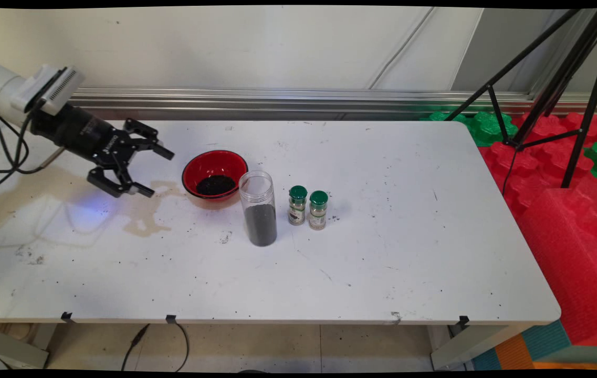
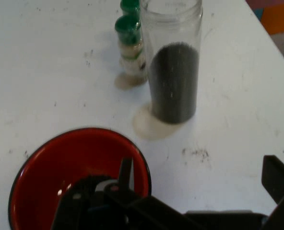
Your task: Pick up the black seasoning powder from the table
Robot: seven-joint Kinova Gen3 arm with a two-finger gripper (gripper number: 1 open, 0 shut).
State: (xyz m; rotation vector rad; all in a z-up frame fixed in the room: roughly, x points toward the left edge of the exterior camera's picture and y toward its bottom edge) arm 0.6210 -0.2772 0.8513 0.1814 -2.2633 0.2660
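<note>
Item 1. End effector [image 1: 143,170]: black, two-fingered, on a white arm reaching in low over the table [image 1: 382,252]. Fingers spread wide, nothing between them; released and empty. It is tipped about halfway between level and straight down, its fingertips aimed at a slant toward the bowl.

Item 2. Red bowl [image 1: 215,174]: the thing nearest the end effector, just ahead of the fingertips and apart from them, not touched. Open side up, a dark heap of grains in its bottom. In the hand view it sits directly before the linkage, partly hidden by it.

Item 3. Clear jar [image 1: 259,208]: tall, upright, no lid, lower half filled with black grains. Stands just past the bowl from the end effector, close beside the bowl's far rim; whether they touch cannot be told. Long axis vertical, across the end effector's line of reach.

Item 4. Two spice bottles [image 1: 307,208]: small, green caps, upright, side by side; beyond the jar, farthest from the end effector.

Item 5. Tan shadow [image 1: 143,215]: cast on the table by the end effector, below the fingers.
</note>
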